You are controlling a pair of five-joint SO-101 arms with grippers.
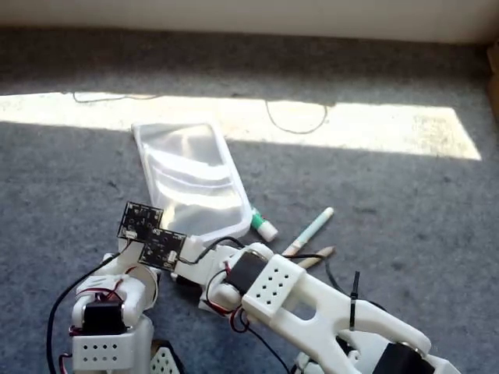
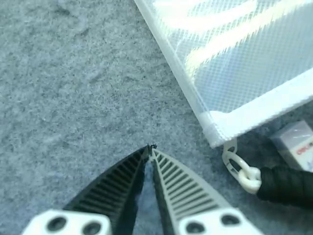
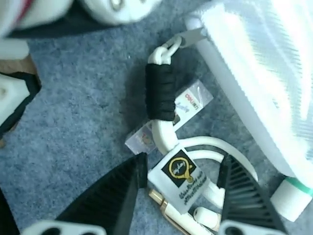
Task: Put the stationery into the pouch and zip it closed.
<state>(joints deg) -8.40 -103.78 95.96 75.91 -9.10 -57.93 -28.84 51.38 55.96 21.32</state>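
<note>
**Arm poses and pouch position.** The left hand (image 2: 150, 148) is clenched on nothing, its ribbed fingers meeting at the tips. It points down at the grey carpet (image 2: 73, 98), near the pouch's corner. The right hand (image 3: 185, 161) is released, and a white loop with a printed tag (image 3: 182, 180) lies between its spread fingers. The clear mesh pouch (image 1: 187, 179) lies flat ahead of both arms. Its zipper pull (image 3: 160, 92), a black cord grip on a white chain link, trails from the near corner. The glue stick (image 1: 263, 226) and the pen (image 1: 312, 229) lie outside the pouch, the glue stick just beside its near edge.
</note>
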